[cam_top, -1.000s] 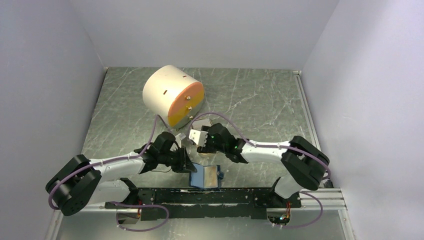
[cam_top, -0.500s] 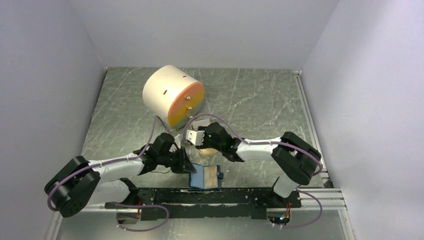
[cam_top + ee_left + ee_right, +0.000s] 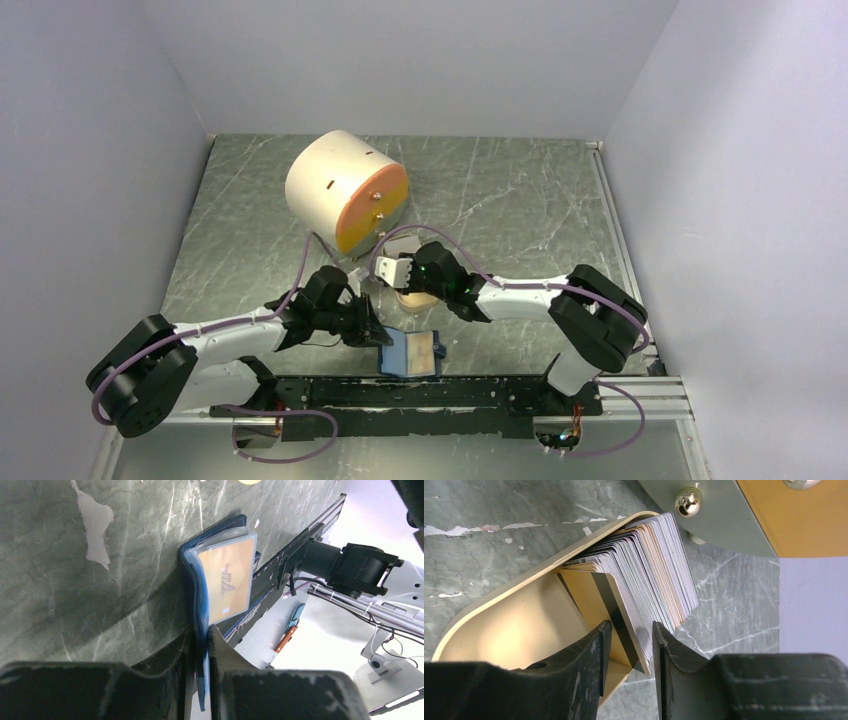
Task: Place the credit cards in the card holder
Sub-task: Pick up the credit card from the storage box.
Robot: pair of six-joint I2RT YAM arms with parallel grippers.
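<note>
The card holder [image 3: 412, 352] lies open near the front rail, dark blue with a tan panel under clear sleeves [image 3: 227, 577]. My left gripper [image 3: 378, 335] is shut on its left flap, the blue edge pinched between the fingers [image 3: 201, 630]. The credit cards [image 3: 654, 575], a thick whitish-grey stack fronted by a tan card with a dark stripe, stand on edge in the tan oval dish [image 3: 524, 625]. My right gripper [image 3: 630, 630] straddles the stack's lower corner, jaws apart, with a gap left of the front card. From above, that gripper [image 3: 400, 288] hides part of the cards.
The big cream cylinder with an orange face [image 3: 345, 190] lies just behind the dish; its grey base and a metal knob [image 3: 687, 502] sit close to the cards. The black front rail [image 3: 440, 390] runs right beside the card holder.
My right gripper has shifted slightly away from me over the dish and its jaws have narrowed around the cards. The left gripper and the card holder have not moved.
</note>
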